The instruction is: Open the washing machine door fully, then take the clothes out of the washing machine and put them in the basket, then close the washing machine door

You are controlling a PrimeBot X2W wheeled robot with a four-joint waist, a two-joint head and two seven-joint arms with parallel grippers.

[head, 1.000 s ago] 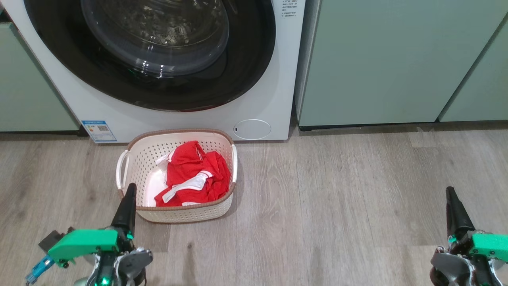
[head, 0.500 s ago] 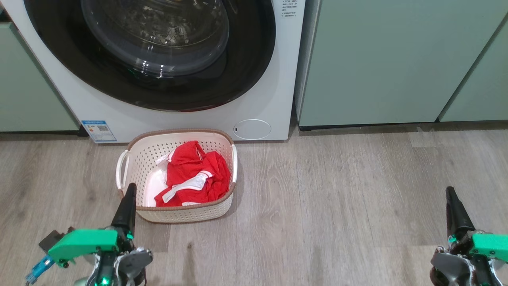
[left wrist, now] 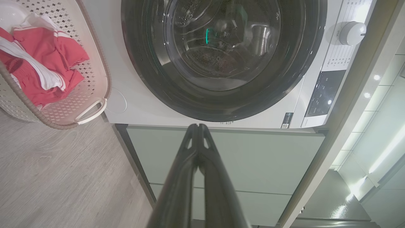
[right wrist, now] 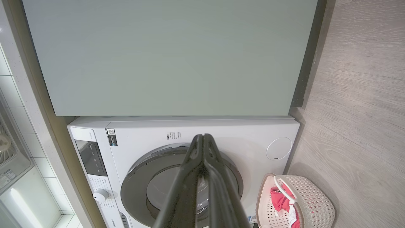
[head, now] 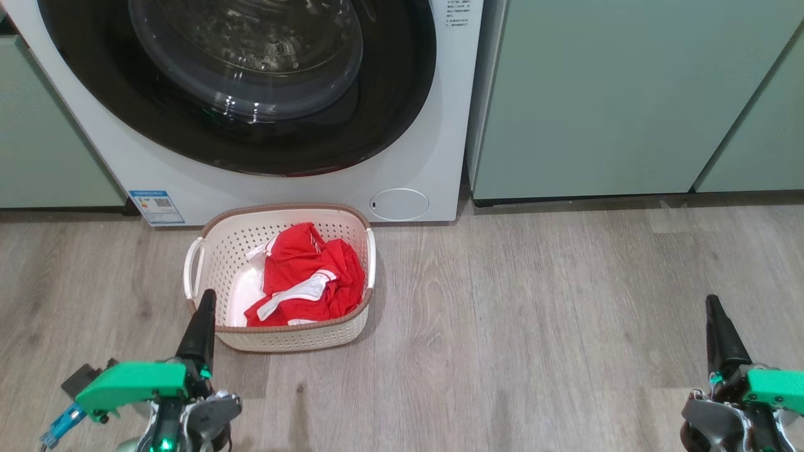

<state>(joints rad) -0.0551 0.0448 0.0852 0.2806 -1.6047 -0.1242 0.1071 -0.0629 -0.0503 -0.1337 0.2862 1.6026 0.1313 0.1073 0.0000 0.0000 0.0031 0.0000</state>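
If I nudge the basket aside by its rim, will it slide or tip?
Likely slides: the basket looks like thin perforated plastic on smooth wood-look floor, so probably light. A push at the rim could tip it a little, since only the crumpled red clothes weigh it down.
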